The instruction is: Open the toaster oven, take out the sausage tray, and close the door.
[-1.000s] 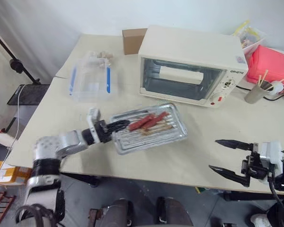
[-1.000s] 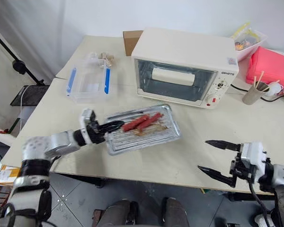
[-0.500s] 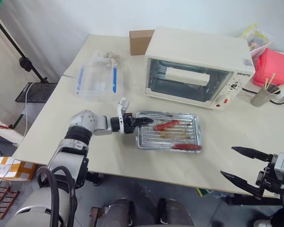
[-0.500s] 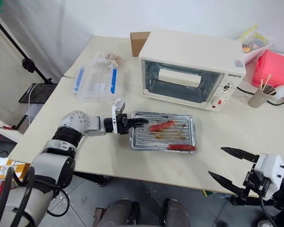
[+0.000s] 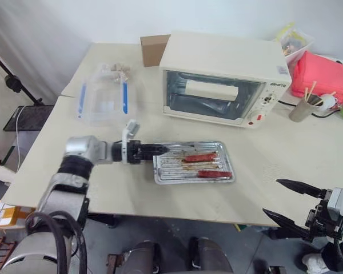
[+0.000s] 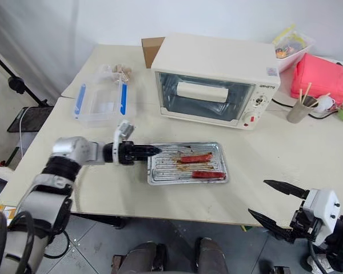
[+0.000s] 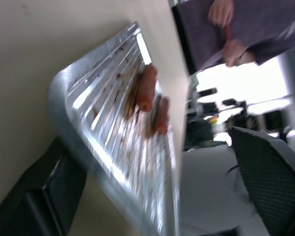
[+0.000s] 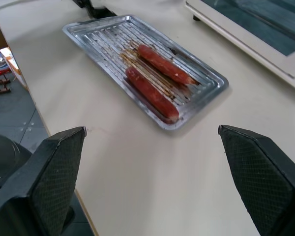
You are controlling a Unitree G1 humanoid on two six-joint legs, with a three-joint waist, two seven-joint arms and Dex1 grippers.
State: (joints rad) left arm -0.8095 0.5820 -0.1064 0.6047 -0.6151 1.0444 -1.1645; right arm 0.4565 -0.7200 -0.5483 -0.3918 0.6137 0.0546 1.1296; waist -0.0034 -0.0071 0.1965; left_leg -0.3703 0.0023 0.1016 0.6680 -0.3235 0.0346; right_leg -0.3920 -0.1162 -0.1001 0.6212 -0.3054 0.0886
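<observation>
The silver sausage tray [image 5: 193,162] lies flat on the table in front of the toaster oven [image 5: 220,57], with two reddish sausages [image 5: 200,157] on its wire rack. The oven's glass door [image 5: 211,94] is closed, its cream bar handle across the glass. My left gripper [image 5: 159,149] points at the tray's left rim. In the left wrist view its fingers [image 7: 39,196] stand wide apart with the tray's rim [image 7: 78,113] between them. My right gripper [image 5: 271,197] hangs open and empty over the table near its front edge at the right, well clear of the tray.
A clear plastic tub with blue clips [image 5: 103,101] sits left of the oven, a cardboard box [image 5: 153,48] behind it. A red container [image 5: 320,77] and a cup of sticks [image 5: 304,108] stand at the right. The left wrist view shows a person [image 7: 246,29] just beyond the table's edge.
The tray, held tilted above the table a second ago, now lies flat on it. My left gripper has opened and let go of it. The sausages have shifted in the tray. The camera has shifted too.
</observation>
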